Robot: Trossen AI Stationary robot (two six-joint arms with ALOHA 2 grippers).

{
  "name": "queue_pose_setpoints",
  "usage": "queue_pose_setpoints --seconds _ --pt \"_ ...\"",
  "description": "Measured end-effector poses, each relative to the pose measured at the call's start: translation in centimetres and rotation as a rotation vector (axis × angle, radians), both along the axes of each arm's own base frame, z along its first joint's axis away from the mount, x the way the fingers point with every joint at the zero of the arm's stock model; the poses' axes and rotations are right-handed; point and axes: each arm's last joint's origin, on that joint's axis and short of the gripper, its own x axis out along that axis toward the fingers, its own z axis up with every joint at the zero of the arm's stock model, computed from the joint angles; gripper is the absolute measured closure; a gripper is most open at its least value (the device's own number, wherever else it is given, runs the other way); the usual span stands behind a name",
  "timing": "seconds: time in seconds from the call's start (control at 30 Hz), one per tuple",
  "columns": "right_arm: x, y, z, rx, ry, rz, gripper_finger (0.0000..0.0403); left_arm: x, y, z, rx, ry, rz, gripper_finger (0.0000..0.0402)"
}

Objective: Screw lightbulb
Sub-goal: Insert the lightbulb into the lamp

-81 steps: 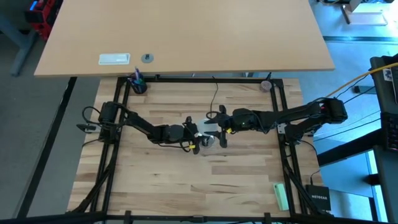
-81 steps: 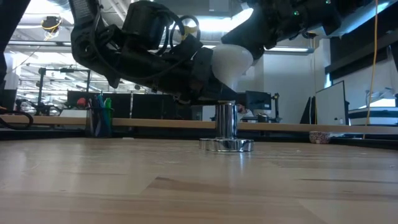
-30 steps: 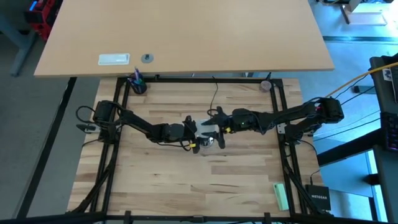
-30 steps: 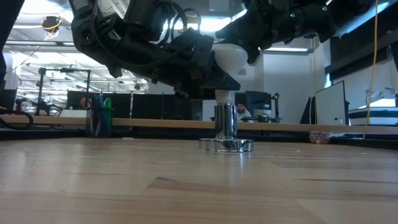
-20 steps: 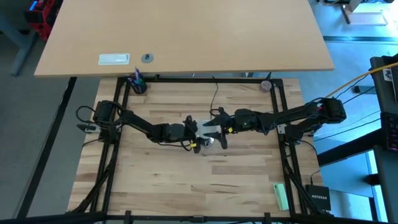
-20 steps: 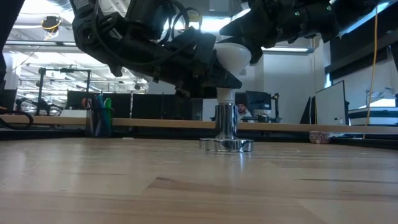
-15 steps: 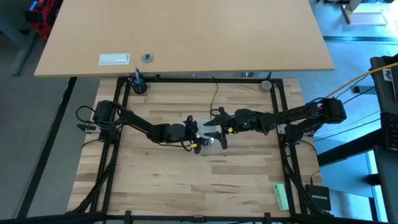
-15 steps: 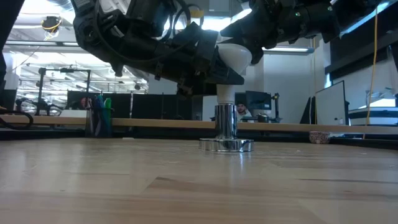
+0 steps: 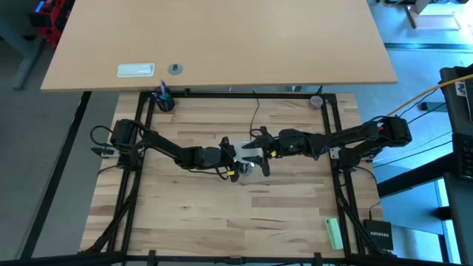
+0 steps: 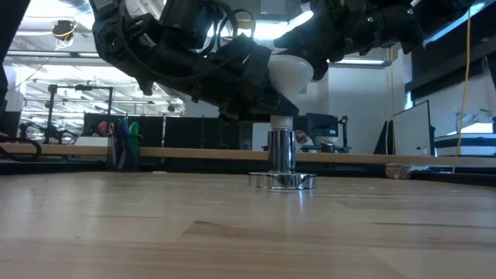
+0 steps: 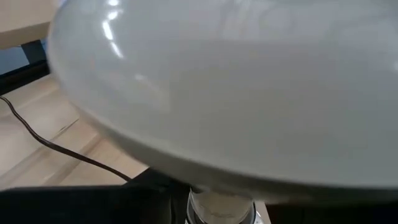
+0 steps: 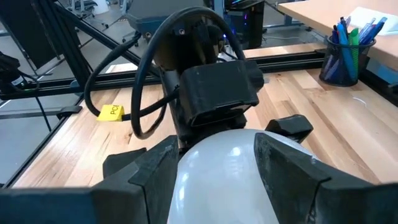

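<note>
Pen cup: I note a dark cup of pens (image 9: 163, 99) at the far left corner of the wooden table (image 9: 222, 222), well apart from the work.

Left gripper: I see the left gripper (image 9: 235, 162) at mid-table, reaching in beside the bulb. Its fingers close on the lower part of the lightbulb (image 10: 287, 71), just above the socket.

Lightbulb: It stands upright, dome up, its neck entering the top of the socket (image 10: 281, 159). The left wrist view is filled by its white dome (image 11: 236, 87), with the neck below it.

Socket: Silver, upright on its round foot, at the table's centre. A thin black cord (image 9: 256, 111) runs from it toward the far edge.

Right gripper: I see the right gripper (image 12: 214, 168) over the dome, one finger on each side, still part open around the glass.

Green object: A flat green item (image 9: 334, 233) lies near the right front corner.
</note>
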Motion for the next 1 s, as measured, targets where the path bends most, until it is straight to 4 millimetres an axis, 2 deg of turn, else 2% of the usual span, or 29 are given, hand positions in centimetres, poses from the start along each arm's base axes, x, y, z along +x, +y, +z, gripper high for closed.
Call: queue_pose_setpoints --seconds 0.23,0.3,0.43,0.5,0.6,0.77,0.87,1.0 --pt "-2.4 0.3 3.3 0.059 -0.062 0.098 0.0189 0.0 0.0 -0.1 -0.012 0.011 0.002 0.0263" --pt "-3.6 0.5 3.8 0.067 -0.018 0.118 0.0189 0.0 0.0 -0.1 -0.011 0.012 0.003 0.0263" --pt "-5.9 1.4 3.5 0.035 0.129 0.136 0.0189 0.0 0.0 -0.1 -0.011 0.016 0.003 0.0263" --pt "-6.6 2.1 1.9 0.006 0.152 0.157 0.0189 -0.1 0.0 -0.2 -0.012 0.018 0.003 0.0263" --pt "-7.1 2.7 -2.2 -0.009 0.128 0.086 0.0189 -0.1 0.0 -0.2 -0.012 0.019 0.004 0.0263" --pt "-7.8 1.9 -7.7 -0.066 0.077 -0.094 0.0189 -0.1 0.0 -0.2 -0.012 0.018 0.005 0.0263" --pt "-7.0 1.1 -9.5 -0.065 0.085 -0.133 0.0186 -0.1 0.0 -0.3 -0.028 0.015 0.011 0.0263" --pt "-5.2 0.3 -11.5 -0.039 0.088 -0.081 0.0166 -0.1 0.0 -0.3 -0.027 0.018 0.015 0.0263"
